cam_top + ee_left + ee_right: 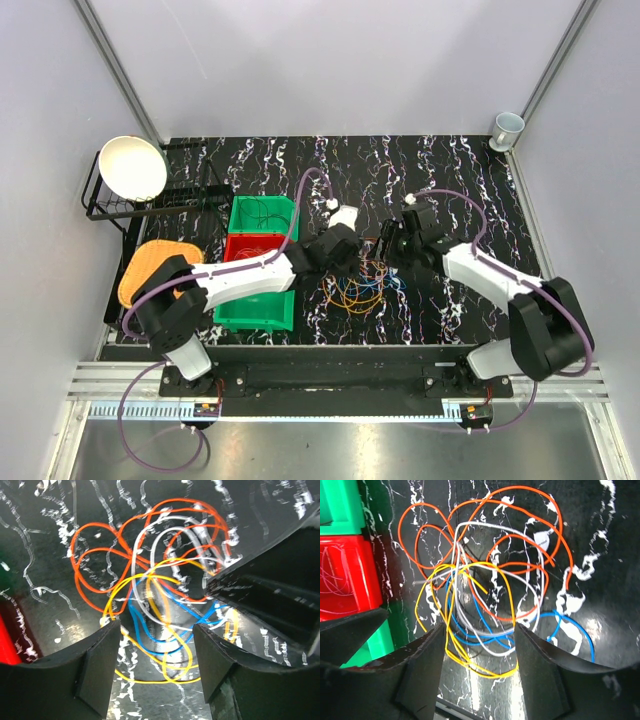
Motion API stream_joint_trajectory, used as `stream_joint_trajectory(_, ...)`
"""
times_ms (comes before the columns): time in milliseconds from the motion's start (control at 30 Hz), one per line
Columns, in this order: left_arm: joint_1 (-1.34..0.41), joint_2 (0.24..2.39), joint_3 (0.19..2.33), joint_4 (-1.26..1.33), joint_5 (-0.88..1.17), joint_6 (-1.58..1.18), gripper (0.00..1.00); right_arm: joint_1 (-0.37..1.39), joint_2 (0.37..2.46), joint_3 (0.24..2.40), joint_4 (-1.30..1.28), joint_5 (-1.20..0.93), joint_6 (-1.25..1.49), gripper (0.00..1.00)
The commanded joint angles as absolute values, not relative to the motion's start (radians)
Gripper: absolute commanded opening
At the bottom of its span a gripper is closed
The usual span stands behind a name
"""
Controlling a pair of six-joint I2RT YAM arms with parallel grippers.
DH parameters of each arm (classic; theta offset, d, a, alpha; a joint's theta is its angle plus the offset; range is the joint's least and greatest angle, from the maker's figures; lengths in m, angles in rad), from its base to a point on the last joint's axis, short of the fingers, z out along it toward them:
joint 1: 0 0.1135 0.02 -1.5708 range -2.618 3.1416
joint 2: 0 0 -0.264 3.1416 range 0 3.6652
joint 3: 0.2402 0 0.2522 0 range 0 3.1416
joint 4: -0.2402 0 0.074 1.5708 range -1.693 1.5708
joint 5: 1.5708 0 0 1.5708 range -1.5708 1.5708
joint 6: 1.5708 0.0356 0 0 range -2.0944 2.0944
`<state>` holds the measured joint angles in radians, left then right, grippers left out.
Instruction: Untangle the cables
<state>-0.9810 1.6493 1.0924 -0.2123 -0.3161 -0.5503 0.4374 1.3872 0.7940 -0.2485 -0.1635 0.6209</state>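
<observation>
Cables (pixel 357 290) in orange, yellow, blue and white lie in one loose tangle on the black, white-veined tabletop (pixel 450 180), just right of a row of three bins and between the wrists of two robot arms. Both arms lean in over the heap from opposite sides.

The left gripper (pixel 156 667) hangs low over the tangle with its fingers (pixel 97 672) apart. Yellow loops (pixel 150 680) run across the gap beneath them, and nothing is pinched between the pads. The right gripper (pixel 480 667) is poised over the same pile, its fingers (pixel 545 680) spread. Yellow and blue strands pass under the opening, and no wire is clamped.

Seen from the left wrist, one black finger of the right gripper juts in from the right, its tip beside the orange coils (pixel 175 501). A white wire (pixel 495 526) arcs through the middle of the knot, crossing orange and blue strands.

Beside the heap, a red bin (pixel 252 247) holding thin wires sits between two green bins (pixel 262 212). Farther left are an orange board (pixel 150 268) and a white bowl (pixel 133 166) on a black wire rack (pixel 160 205). A pale cup (pixel 508 127) stands at the far right corner.
</observation>
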Motion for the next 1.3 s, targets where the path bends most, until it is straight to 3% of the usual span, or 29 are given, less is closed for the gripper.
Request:
stream_joint_trajectory(0,-0.962,1.585,1.039,-0.161,-0.333,-0.561,0.63,0.434,1.449,0.860,-0.193,-0.184,0.586,0.61)
stream_joint_trajectory(233,-0.953,1.557,0.999,-0.155,-0.325,-0.572,0.62,0.434,1.505,0.899,-0.178,-0.179,0.575,0.48)
stream_joint_trajectory(367,-0.953,1.543,0.994,-0.155,-0.324,-0.577,0.62,0.434,1.520,0.911,-0.173,-0.201,0.569,0.31)
stream_joint_trajectory(433,-0.951,1.531,0.994,-0.156,-0.322,-0.578,0.62,0.434,1.522,0.917,-0.175,-0.207,0.565,0.14)
stream_joint_trajectory(533,-0.953,1.506,0.988,-0.163,-0.319,-0.581,0.61,0.434,1.491,0.952,-0.207,-0.221,0.561,0.00)
stream_joint_trajectory(867,-0.963,1.332,0.982,-0.213,-0.337,-0.577,0.61,0.434,1.295,1.316,-0.455,-0.265,0.555,0.00)
stream_joint_trajectory(1267,-1.014,1.122,0.954,-0.219,-0.342,-0.515,0.63,0.434,1.146,1.572,-0.502,-0.373,0.675,0.00)
